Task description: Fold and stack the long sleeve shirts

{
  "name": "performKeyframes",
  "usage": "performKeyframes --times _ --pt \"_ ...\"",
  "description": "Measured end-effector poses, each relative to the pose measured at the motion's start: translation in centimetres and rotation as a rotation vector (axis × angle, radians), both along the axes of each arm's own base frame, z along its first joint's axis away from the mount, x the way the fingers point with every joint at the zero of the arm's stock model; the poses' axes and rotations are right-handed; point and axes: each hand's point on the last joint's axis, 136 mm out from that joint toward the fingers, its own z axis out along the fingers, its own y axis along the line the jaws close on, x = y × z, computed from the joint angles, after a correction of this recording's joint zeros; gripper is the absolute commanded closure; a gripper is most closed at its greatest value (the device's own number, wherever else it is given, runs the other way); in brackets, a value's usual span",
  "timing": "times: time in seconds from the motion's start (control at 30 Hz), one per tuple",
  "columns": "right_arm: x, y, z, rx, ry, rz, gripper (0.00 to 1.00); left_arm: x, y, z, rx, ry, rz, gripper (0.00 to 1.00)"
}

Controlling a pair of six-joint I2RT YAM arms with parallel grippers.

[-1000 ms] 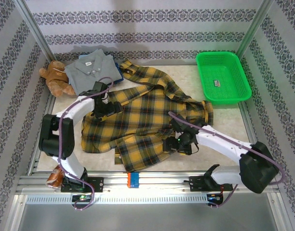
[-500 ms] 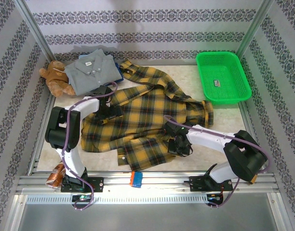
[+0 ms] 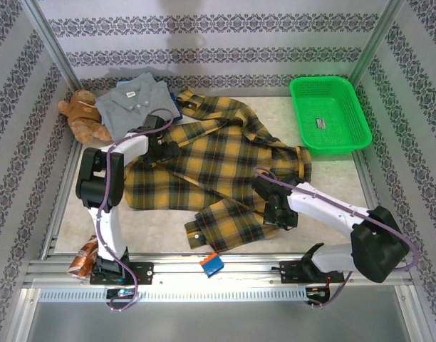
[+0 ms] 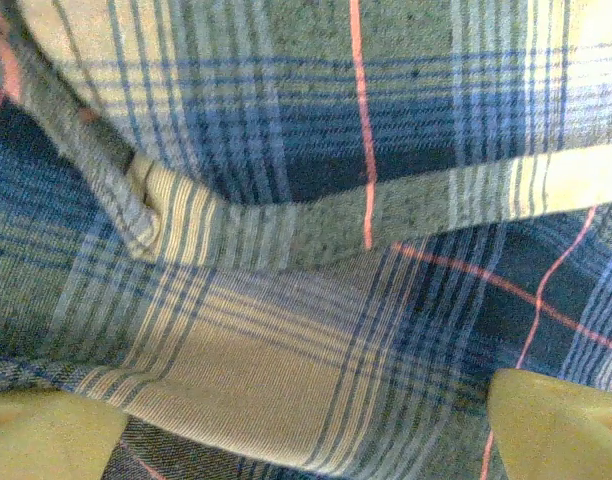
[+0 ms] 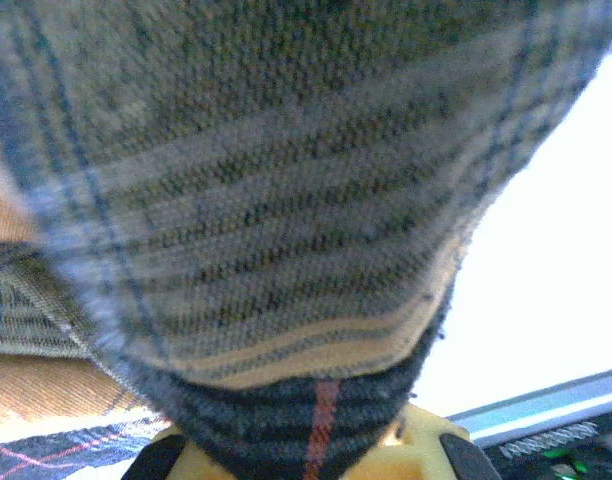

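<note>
The mustard-and-dark plaid shirt [image 3: 211, 167] lies spread over the middle of the table, one sleeve reaching toward the back. A folded grey shirt [image 3: 136, 100] rests at the back left, and a blue cloth edge [image 3: 177, 111] pokes out under it. My left gripper [image 3: 163, 148] hovers open over the plaid shirt's left shoulder area; in the left wrist view its yellow fingertips [image 4: 561, 420] stand wide apart above the plaid [image 4: 316, 250]. My right gripper [image 3: 278, 214] is shut on the plaid shirt's lower right part, and the cloth [image 5: 266, 200] drapes over the jaws.
A brown teddy bear [image 3: 82, 117] sits at the back left beside the grey shirt. A green plastic basket [image 3: 330, 114] stands at the back right. A small blue and orange block [image 3: 211, 263] lies at the front edge. Metal posts and patterned walls frame the table.
My right gripper shut on the plaid cloth and dragged the shirt's lower part to the right. My left gripper shifted toward the back and opened again. The blue block slid right.
</note>
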Motion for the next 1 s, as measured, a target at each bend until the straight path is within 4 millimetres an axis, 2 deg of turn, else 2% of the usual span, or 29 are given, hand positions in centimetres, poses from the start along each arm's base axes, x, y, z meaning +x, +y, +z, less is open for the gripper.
performKeyframes --times 0.07,0.17,0.27,0.37,0.43,0.53,0.63,0.73,0.8,0.83,0.87,1.0 --pt "0.1 -0.5 1.1 0.004 -0.03 0.005 0.97 1.4 0.0 0.1 -0.005 -0.018 0.002 0.04" --pt "0.3 -0.8 1.9 0.023 -0.058 0.007 0.66 2.6 -0.3 0.5 -0.034 -0.033 -0.001 0.01" --pt "-1.1 -1.4 1.3 -0.01 0.031 0.022 0.45 2.6 0.0 0.9 -0.046 -0.04 0.0 0.0" --pt "-1.9 -1.8 1.4 -0.033 0.069 0.019 0.36 1.1 0.9 1.4 -0.039 -0.019 0.005 0.0" --pt "-1.4 -1.9 2.6 -0.016 0.033 -0.002 0.34 -0.7 1.5 2.2 -0.026 0.001 0.009 0.0" --pt "1.0 -2.0 5.4 0.039 -0.077 -0.054 0.34 -3.4 2.5 4.8 0.001 -0.006 0.022 0.0" --pt "5.5 -2.3 8.9 0.084 -0.212 -0.092 0.34 -5.9 3.9 7.3 0.018 -0.032 0.049 0.0" --pt "9.9 -2.3 10.2 0.116 -0.281 -0.11 0.37 -7.5 5.3 8.0 0.018 -0.038 0.082 0.0" --pt "12.5 -2.1 8.9 0.124 -0.272 -0.111 0.41 -8.2 5.6 6.9 0.019 -0.005 0.09 0.0" --pt "12.9 -2.1 8.6 0.125 -0.268 -0.114 0.42 -8.6 5.6 6.0 0.019 0.019 0.092 0.0" --pt "14.5 -2.0 6.8 0.123 -0.243 -0.114 0.45 -9.0 5.5 4.9 0.017 0.051 0.095 0.0" --pt "17.4 -1.7 2.0 0.124 -0.183 -0.135 0.53 -11.0 5.9 0.7 0.01 0.171 0.131 0.01"
